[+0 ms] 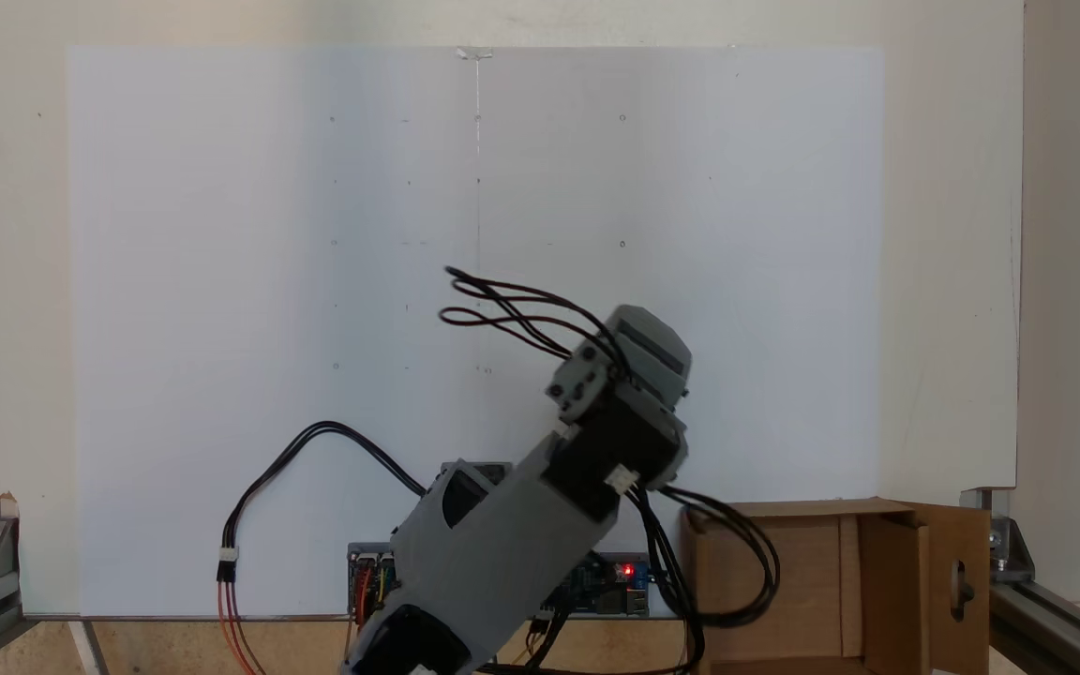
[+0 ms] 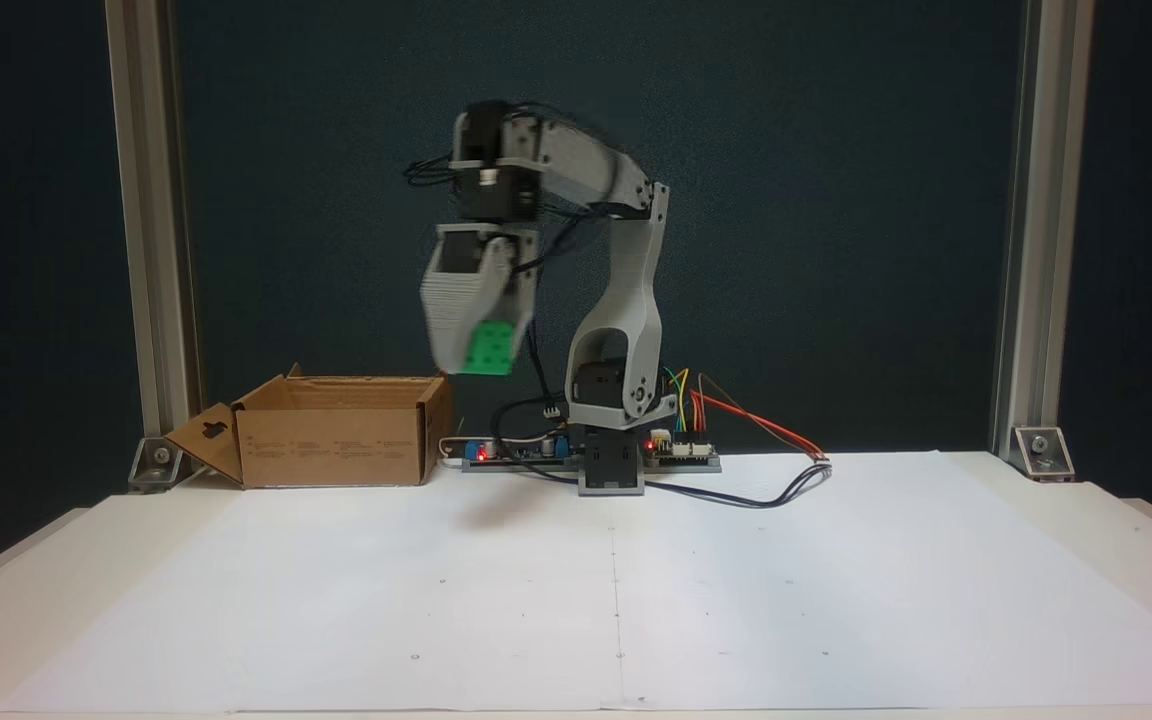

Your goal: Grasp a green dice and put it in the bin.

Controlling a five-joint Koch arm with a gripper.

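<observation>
- The grey arm (image 2: 626, 270) stood raised over the table (image 2: 56, 560) in a fixed view, its upper link folded forward and its gripper (image 2: 481, 350) hanging downward, blurred.
- The green dice (image 2: 488, 350) sat pinched at the gripper's lower end, well above the tabletop, with the pale grey jaw plates pressed against it on either side.
- The dice hung in the air just beside the bin (image 2: 336, 430), a little above the level of the flap nearest the arm's base and not over the opening, as that view showed it.
- The bin, a brown cardboard box with its flaps up, rested at the table's far edge, near the left corner in that view; one outer flap with a cut-out handle hole leaned outward.
- In a fixed view from above, the bin (image 1: 784, 581) lay at the table's lower right corner, its inside bare cardboard, the flap with the hole at its right.
- From above, the arm (image 1: 502, 534) reached diagonally up and right from the lower edge, its wrist block covering whatever was below it.
- Black cables (image 1: 502, 309) looped off the wrist, and more trailed over the bin's left wall.
- White paper sheets (image 1: 221, 281) covered most of the tabletop.
- A circuit board (image 2: 681, 452) with a red light sat beside the arm's base at the far edge.
</observation>
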